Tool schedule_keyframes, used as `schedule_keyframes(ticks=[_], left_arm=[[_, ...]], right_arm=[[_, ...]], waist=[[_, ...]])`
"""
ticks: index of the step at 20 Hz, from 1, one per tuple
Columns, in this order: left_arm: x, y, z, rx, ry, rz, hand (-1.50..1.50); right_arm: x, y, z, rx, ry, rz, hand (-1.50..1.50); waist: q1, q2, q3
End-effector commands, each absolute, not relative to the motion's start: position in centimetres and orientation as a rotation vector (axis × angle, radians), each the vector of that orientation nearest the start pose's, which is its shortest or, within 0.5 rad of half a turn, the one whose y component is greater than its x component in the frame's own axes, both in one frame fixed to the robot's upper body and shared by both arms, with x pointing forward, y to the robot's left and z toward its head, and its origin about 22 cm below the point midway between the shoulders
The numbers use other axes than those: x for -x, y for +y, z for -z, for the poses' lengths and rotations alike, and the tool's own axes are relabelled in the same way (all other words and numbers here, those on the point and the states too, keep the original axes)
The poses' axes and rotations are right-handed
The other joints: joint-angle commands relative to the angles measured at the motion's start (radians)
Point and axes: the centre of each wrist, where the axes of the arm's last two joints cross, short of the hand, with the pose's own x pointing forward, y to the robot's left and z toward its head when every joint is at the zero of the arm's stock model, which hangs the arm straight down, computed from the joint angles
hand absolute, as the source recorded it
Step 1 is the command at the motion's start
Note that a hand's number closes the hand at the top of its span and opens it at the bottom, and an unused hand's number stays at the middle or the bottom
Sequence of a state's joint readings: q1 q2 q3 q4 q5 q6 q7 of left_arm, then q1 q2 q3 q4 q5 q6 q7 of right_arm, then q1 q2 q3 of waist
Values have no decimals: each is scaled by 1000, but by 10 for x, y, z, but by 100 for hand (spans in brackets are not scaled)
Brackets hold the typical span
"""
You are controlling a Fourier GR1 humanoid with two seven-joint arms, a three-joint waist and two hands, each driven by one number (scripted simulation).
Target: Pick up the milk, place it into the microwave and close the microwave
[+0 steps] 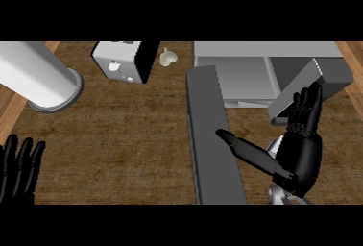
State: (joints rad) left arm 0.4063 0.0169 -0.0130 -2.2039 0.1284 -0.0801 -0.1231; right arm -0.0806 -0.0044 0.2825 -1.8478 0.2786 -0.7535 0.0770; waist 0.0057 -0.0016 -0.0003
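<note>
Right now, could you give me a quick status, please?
Right hand open at the microwave. Left hand open, resting lower left. Door open. Milk not identifiable.

One head view looks steeply down at the wooden counter (120, 144) from close above, facing twelve o'clock; forearms enter from the six o'clock edge.

The desk (120, 153) is rough, matt brown wood; the microwave (241, 72) is smooth, matt grey; both hands are glossy black.
</note>
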Motion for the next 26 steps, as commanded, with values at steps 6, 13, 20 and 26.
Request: schedule_keyframes(ticks=[6, 13, 20, 26], left_arm=[[-122, 261, -81, -6, -1962, -89, -150], [-124, 258, -100, 22, -1964, -69, -150], [-121, 248, -57, -3, -1962, -61, -150], [-92, 265, -69, 25, -1974, -86, -150]], right_arm=[[-246, -191, -29, 506, -1819, 415, -150], [-222, -212, 6, 557, -1753, 443, -150], [-198, -229, 34, 597, -1722, 433, -150], [-193, -238, 63, 571, -1745, 440, -150]], waist=[[2, 2, 1], [-3, 2, 1], [-5, 1, 0], [3, 0, 1]])
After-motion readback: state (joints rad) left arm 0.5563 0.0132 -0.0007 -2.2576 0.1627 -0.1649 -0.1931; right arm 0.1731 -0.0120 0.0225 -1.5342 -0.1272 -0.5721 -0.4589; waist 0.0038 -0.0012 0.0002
